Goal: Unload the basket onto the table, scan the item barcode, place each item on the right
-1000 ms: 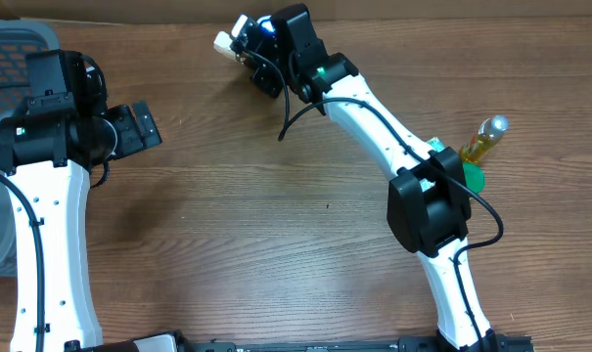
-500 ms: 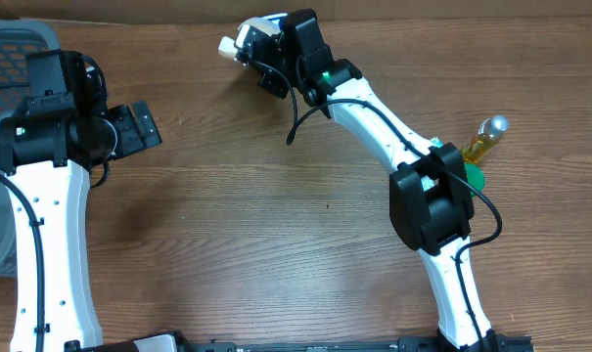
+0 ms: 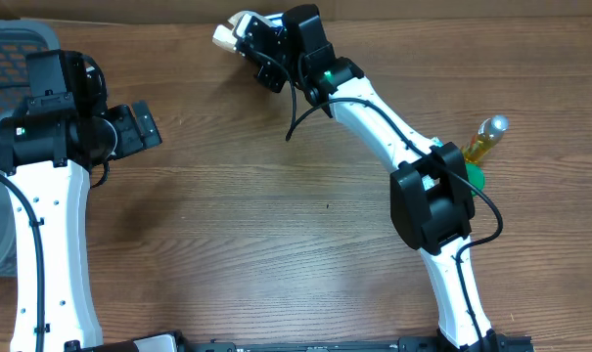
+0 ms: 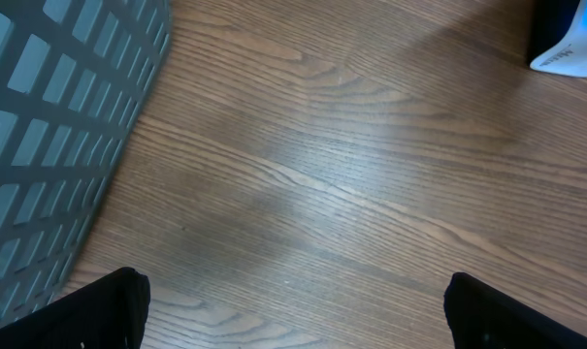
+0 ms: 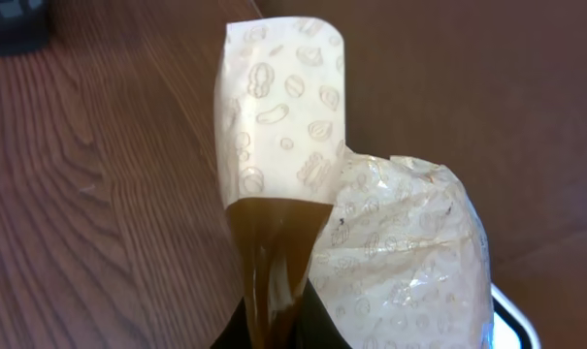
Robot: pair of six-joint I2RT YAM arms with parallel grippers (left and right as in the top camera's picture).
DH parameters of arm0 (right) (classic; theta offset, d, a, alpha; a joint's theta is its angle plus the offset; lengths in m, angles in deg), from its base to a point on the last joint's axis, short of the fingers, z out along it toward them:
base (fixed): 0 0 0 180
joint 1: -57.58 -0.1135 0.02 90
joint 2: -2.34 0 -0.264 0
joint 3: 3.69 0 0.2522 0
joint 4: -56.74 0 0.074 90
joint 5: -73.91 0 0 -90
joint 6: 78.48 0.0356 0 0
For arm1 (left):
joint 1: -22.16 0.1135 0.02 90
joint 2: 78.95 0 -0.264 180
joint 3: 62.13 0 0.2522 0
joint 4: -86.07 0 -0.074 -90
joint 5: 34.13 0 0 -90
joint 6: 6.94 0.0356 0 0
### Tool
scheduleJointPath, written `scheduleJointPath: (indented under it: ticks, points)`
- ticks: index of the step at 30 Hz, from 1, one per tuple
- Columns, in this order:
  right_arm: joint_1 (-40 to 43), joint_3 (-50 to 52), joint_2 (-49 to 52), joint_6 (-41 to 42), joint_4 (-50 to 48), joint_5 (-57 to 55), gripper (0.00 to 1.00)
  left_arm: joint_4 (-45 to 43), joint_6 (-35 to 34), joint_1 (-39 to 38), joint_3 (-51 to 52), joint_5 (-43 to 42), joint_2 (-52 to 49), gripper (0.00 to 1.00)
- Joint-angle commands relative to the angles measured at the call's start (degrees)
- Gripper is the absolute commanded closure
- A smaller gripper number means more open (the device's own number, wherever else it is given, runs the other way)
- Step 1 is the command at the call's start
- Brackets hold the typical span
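At the far edge of the table [image 3: 276,225], just left of centre, the right gripper [image 3: 260,51] is clamped fully shut on a pale printed packet [image 3: 231,29]. The packet juts out to the left of the fingers, close to the table's far rim. From the wrist view it rises upright out of the dark fingertips, with a brown translucent band below a pale flap and a brown wall right behind it. The right arm [image 3: 393,137] slants across the right half of the table. Its elbow is just beside a yellow bottle [image 3: 483,139] standing near the right edge, and a green disc [image 3: 475,181] is partly hidden behind it. On the left side, well apart from the packet, the left gripper [image 3: 139,125] hangs with its jaws spread wide and nothing between them, only bare wood beneath. A grey basket [image 3: 12,44] fills the far left corner, its slatted wall near that gripper. Between the two arms, the middle and near parts of the table are open wood.
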Motion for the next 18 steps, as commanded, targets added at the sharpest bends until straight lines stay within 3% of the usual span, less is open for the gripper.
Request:
scheduleJointPath:
  ticks: [1,18]
  points:
    - [0.76,0.31,0.55,2.03,0.35,1.79,0.96,-0.20,1.09,0.15,-0.74,0.22,-0.11,0.00]
    - [2.40,0.26,-0.48,8.28,1.51,2.47,0.91,-0.17,1.09,0.15,-0.74,0.22,-0.11,0.01]
